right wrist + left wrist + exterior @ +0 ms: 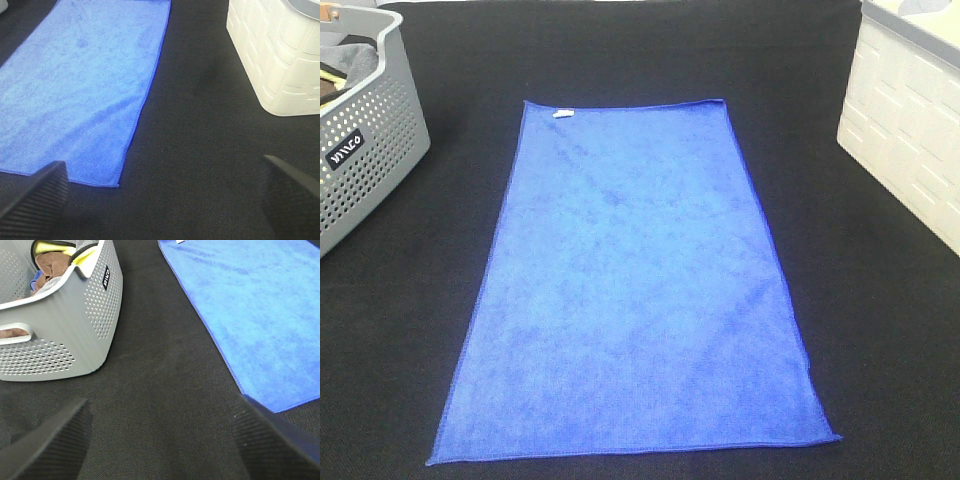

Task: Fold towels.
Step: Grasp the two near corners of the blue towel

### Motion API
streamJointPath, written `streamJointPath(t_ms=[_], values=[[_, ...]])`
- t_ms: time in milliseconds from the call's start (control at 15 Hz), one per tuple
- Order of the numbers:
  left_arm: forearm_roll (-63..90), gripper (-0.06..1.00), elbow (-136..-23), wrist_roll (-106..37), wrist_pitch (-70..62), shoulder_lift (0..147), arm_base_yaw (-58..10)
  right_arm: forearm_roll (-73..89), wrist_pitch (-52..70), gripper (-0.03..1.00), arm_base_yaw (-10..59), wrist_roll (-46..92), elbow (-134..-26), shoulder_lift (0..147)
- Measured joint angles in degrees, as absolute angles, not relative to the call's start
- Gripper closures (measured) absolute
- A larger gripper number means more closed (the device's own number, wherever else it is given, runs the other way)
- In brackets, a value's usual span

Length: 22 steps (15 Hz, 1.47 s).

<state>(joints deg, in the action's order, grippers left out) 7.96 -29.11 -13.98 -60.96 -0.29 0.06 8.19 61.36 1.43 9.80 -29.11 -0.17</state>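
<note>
So we had the left gripper [160, 440] spread wide, jaws gripping nothing, and the right gripper [162, 197] was the same deal, gaping and empty.

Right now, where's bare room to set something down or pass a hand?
Bare black cloth: the strip between the grey basket and the blue towel; the strip between the towel and the white bin; the band beyond the towel's far edge. Crowded: the middle, all towel, almost to the near edge of the high view.
</note>
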Motion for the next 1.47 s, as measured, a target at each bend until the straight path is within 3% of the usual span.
streamJointPath(t_ms=[1467], values=[[5.2, 0.20, -29.1, -13.8, -60.6, -0.3, 0.1, 8.2, 61.4, 0.01, 1.4, 9.8, -29.1, -0.2]])
